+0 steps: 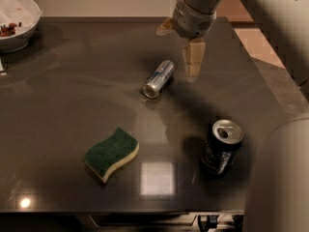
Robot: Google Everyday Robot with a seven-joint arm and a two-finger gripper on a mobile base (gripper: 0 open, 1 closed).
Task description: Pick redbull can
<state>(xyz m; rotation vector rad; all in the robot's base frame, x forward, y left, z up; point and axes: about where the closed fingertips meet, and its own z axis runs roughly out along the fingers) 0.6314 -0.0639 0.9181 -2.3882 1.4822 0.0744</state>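
The redbull can (pixel 159 78) is slim and silver with blue panels. It lies on its side near the middle of the dark table (pixel 72 95), its shiny end facing the front left. My gripper (pixel 192 64) hangs from the arm at the top right, just right of the can and slightly above the table, not touching it. One pale finger (pixel 193 57) points down.
A wider dark can (pixel 221 147) stands upright at the front right. A green and yellow sponge (pixel 111 153) lies at the front left. A white bowl (pixel 17 21) with food sits at the back left corner. The arm's body fills the right edge.
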